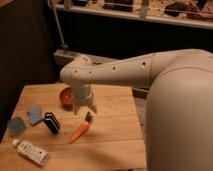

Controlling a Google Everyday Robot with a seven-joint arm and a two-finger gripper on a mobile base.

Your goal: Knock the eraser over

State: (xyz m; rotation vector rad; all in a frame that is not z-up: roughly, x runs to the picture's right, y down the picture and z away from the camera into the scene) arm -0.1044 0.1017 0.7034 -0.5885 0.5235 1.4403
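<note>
Here, my claw (84, 108) hangs high over the wooden table (115, 145), fingers spread, gripping nothing.
Well beneath it lies the carrot (80, 131); an orange bowl (65, 95) sits behind. The eraser (52, 123), black with white stripes, stands beside the carrot, apart from my claw, near a light-blue pad (34, 115). A white tube (31, 151) lies nearer the front edge, its print unreadable.

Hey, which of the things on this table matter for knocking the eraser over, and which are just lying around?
For the job: eraser, left of the carrot; gripper, open, well above the carrot's top, apart from the eraser.
Just lying about: carrot, red bowl, light-blue pad, round blue piece, white tube.
</note>
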